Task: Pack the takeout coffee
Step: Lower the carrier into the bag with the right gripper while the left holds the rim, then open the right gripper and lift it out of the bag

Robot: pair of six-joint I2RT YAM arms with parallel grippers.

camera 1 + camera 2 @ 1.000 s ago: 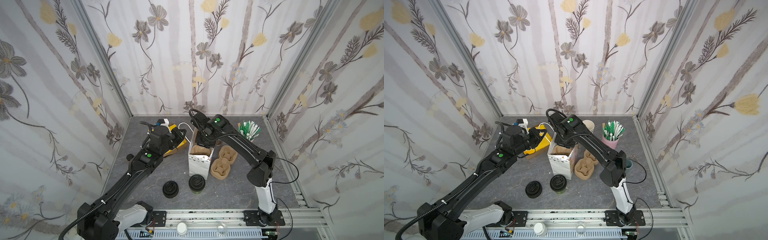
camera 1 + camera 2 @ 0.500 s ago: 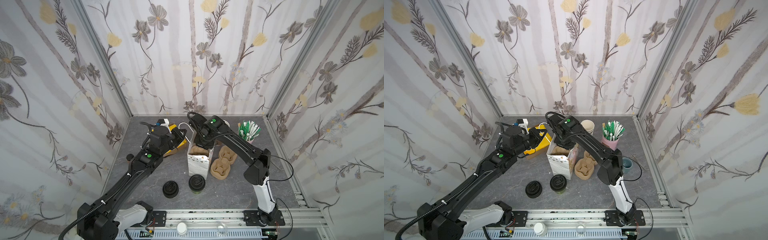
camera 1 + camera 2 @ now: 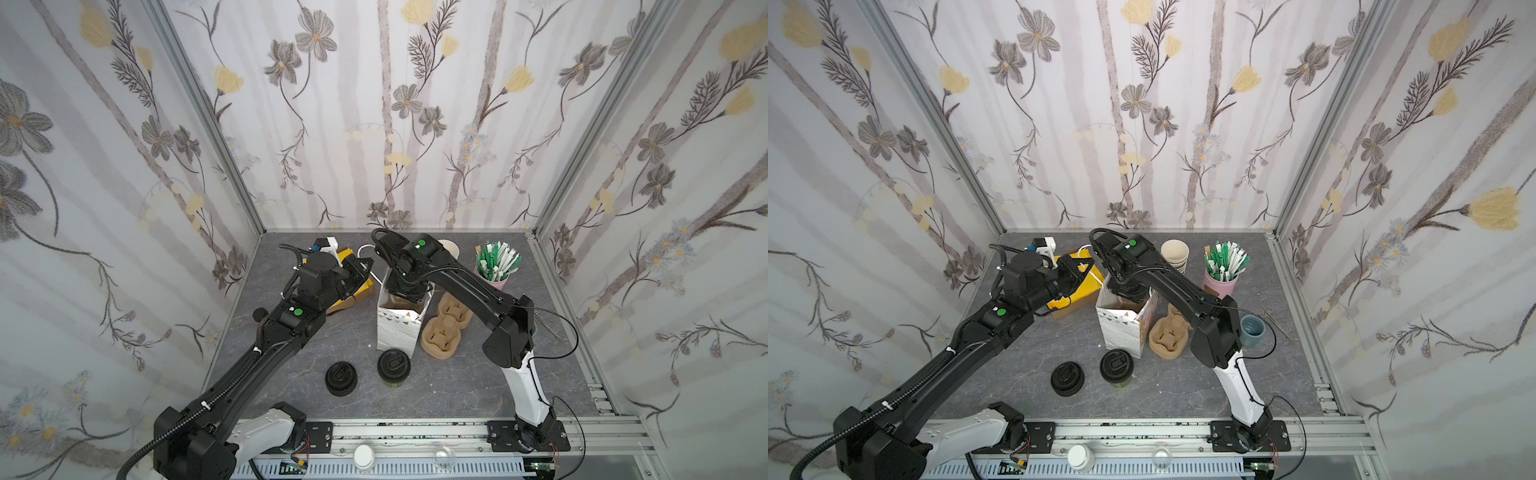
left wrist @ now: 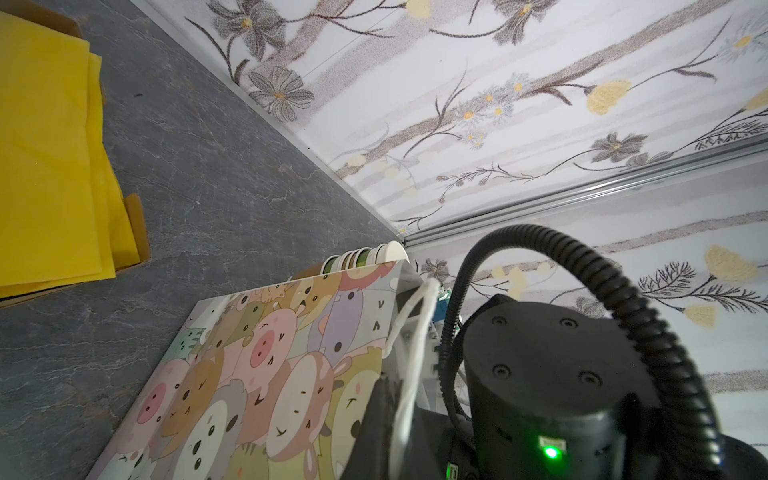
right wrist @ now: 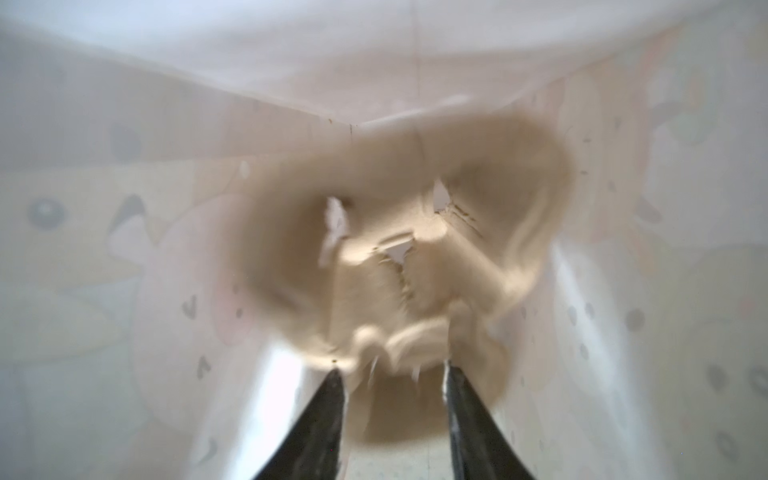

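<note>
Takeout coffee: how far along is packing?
Done: a pulp cup carrier is inside the gift bag. In hand: left gripper pinches the bag's handle; right gripper fingers stand apart above the carrier. Left: takeout coffee stands on the table, outside the bag.

Both top views sat high over the front rail (image 3: 415,432), tilted down toward the back wall (image 3: 386,124). They were far enough out to catch the whole table (image 3: 457,386), the left arm (image 3: 266,357) and the right arm (image 3: 469,291). They overlapped almost completely, just nudged sideways from each other. The left wrist cam was down low and rolled over, right up against the printed side of the paper bag (image 4: 266,374), peeking past it to the back corner. The right wrist cam was inside that same bag, staring down past the right gripper (image 5: 391,369) at a blurry brown cup carrier (image 5: 415,257), super close. The bag was the one thing all four shared.
</note>
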